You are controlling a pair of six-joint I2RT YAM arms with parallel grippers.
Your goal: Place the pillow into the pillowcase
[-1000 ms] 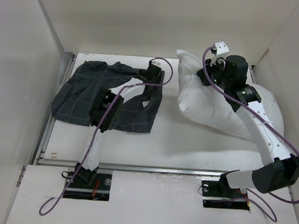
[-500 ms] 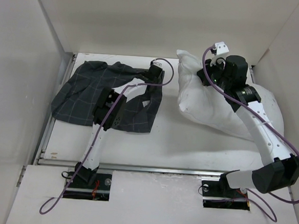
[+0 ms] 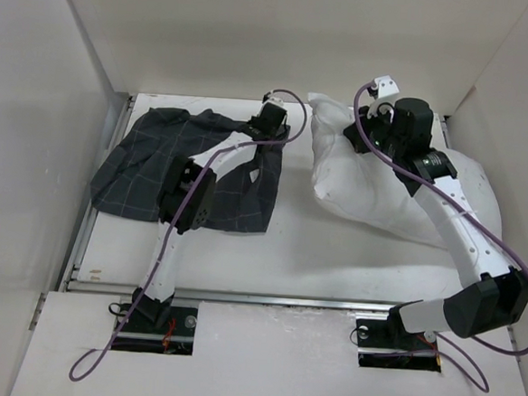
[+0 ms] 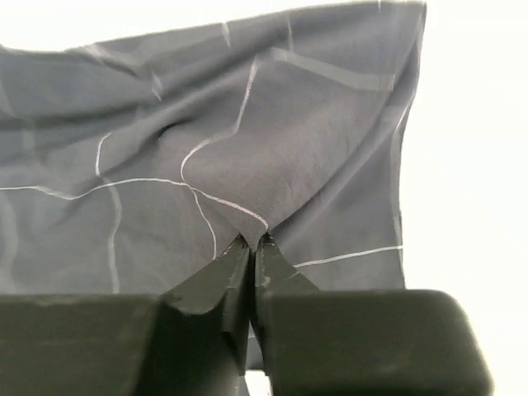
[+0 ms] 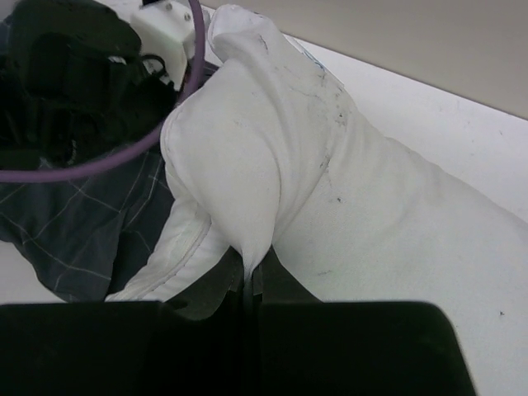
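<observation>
The dark grey pillowcase [image 3: 149, 158] with a thin light grid lies wrinkled on the left half of the table. My left gripper [image 4: 250, 241] is shut on a pinched fold of the pillowcase [image 4: 247, 148] near its right edge; from above, this gripper [image 3: 267, 128] sits at the cloth's far right corner. The off-white pillow [image 3: 382, 193] lies on the right side. My right gripper [image 5: 252, 272] is shut on a pinch of the pillow [image 5: 330, 190] near its far left corner, seen from above under the wrist [image 3: 378, 124].
White walls [image 3: 35, 100] box in the table on the left, back and right. A metal rail [image 3: 266, 298] runs along the near edge in front of both arm bases. Purple cables [image 3: 277, 144] loop off each wrist.
My left gripper has closed on the pillowcase fold. The right gripper, still holding the pillow corner, has barely moved.
</observation>
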